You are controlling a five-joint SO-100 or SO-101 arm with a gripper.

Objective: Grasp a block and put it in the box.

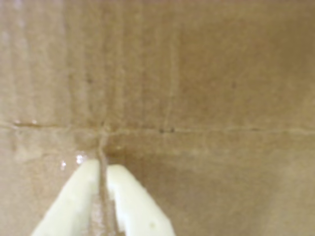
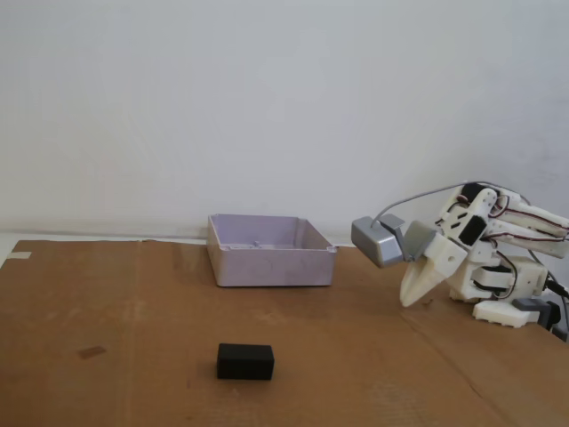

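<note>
Block, black and rectangular, lies flat on the brown cardboard surface toward the front of the fixed view, its long side facing the camera, with nothing touching it. Behind it and slightly to the right stands the box, a shallow pale lilac tray with an open top; no contents can be made out over its near wall. Block and box are well apart, with bare cardboard between them. Far to the right in the same view sits the white arm, folded low over its base, a grey camera housing jutting from its wrist toward the box. The claw points down and to the left, its tip just above or at the cardboard, well away from both block and box. In the wrist view the claw enters from the bottom edge as two cream fingers lying almost together, only a thin slit between them, with nothing held. Under them lies cardboard, crossed by a horizontal crease and a few small dark specks. A plain white wall backs the scene.
</note>
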